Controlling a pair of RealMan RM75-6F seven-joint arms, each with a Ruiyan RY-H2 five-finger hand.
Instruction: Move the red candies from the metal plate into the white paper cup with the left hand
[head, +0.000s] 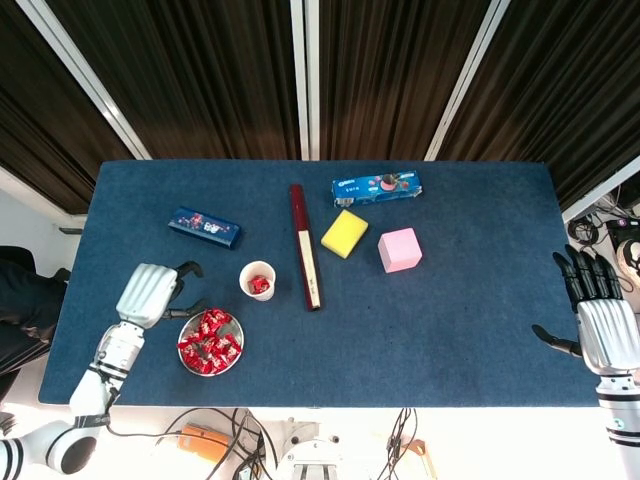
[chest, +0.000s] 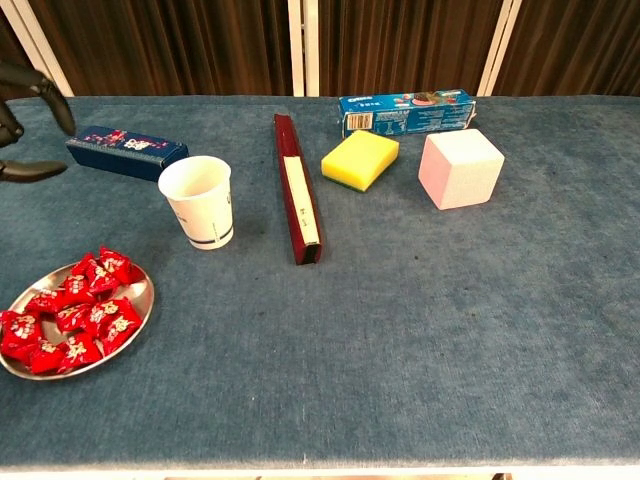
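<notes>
- Left hand hovers empty, fingers spread, just beside the plate.
- Candies heap there; one lies in the cup.
- Best approach: descend vertically, pinch a single edge candy.

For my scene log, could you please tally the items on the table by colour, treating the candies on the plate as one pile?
Red: 3 – candy pile, candy in the cup, long dark red box
Blue: 2 – dark blue box, blue cookie box
Yellow: 1 – sponge
Pink: 1 – cube
White: 1 – paper cup
Silver: 1 – metal plate
Total: 9
</notes>
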